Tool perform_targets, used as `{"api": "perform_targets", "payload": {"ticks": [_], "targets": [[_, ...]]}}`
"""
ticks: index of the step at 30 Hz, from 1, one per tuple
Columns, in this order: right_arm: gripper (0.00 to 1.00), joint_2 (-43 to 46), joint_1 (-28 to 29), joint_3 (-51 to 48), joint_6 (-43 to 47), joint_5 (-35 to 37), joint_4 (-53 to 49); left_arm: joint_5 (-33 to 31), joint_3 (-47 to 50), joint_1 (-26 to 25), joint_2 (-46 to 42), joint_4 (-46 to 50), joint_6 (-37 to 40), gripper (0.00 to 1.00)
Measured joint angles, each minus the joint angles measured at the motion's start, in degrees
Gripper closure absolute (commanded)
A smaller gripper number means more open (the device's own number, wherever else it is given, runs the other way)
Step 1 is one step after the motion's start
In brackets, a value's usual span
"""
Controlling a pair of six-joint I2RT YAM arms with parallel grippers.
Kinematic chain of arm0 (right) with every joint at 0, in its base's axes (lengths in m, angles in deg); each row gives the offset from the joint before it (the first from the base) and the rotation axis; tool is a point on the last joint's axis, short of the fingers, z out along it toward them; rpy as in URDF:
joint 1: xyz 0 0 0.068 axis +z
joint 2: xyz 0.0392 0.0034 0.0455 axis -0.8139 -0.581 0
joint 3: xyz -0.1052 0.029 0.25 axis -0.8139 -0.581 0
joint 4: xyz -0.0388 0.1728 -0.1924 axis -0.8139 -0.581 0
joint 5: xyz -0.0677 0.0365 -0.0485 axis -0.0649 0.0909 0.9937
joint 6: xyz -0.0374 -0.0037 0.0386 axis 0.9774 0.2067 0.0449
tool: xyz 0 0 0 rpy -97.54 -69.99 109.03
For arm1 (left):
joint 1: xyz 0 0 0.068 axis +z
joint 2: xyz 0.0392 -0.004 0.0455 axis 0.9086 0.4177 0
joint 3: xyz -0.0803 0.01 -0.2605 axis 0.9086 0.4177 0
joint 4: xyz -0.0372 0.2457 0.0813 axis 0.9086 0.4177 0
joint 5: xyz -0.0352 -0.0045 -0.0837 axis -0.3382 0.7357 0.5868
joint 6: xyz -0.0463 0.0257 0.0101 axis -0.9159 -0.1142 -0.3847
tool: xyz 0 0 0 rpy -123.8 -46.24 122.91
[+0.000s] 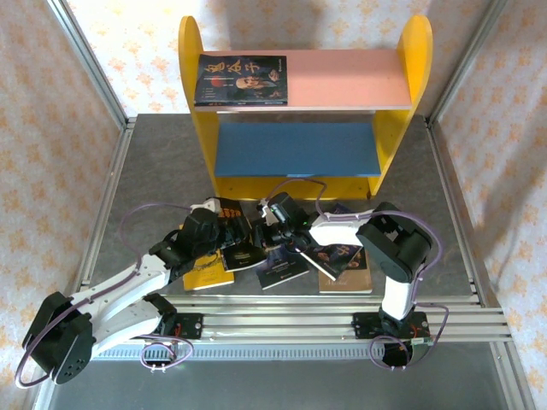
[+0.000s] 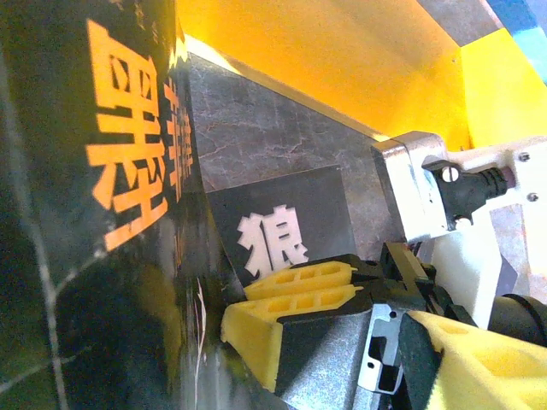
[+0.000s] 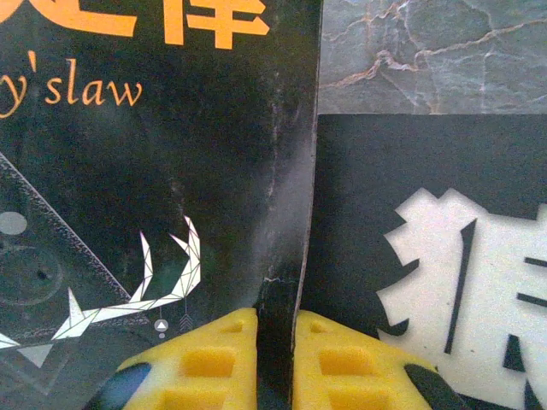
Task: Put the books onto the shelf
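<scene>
While right gripper [image 3: 275,342] clamps edge of black orange-titled book [image 3: 154,171] near centre of table [image 1: 154,171], left gripper [image 1: 238,232] sits close on left, jaw state unclear. At far side, shelf [image 1: 192,102]; second book [image 1: 241,79] on pink board [image 1: 350,77].

Books [image 1: 345,272] before shelf [image 1: 342,79] (another atop)

I see the grey marbled table [image 1: 145,171] carrying the shelf [image 1: 412,51] at its far side. One dark book [image 1: 241,79] lies flat at the left end of the pink upper board [image 1: 350,79]. In front of the shelf, lying on the table, are a yellow book [image 1: 208,273], a black book with a white character [image 2: 316,196] and a brownish book [image 1: 346,280]. Some seem to overlap, though I can't be sure.
</scene>
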Motion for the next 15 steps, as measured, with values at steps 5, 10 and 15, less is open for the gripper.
{"api": "perform_targets", "payload": {"ticks": [5, 10, 15], "targets": [[0.82, 0.0, -0.1, -0.9, -0.3, -1.6, 1.3, -2.7, -3.1, -0.3, -0.1, 8.9, 1.7, 0.3], [0.77, 0.7, -0.7, -1.7, -0.3, -2.8, 1.2, -6.0, -6.5, -0.3, -0.4, 15.0, 3.9, 0.35], [0.72, 1.1, -0.9, -1.7, 0.1, -3.0, 0.3, -7.0, -6.8, -0.3, -0.5, 16.7, 4.7, 0.43]]}}
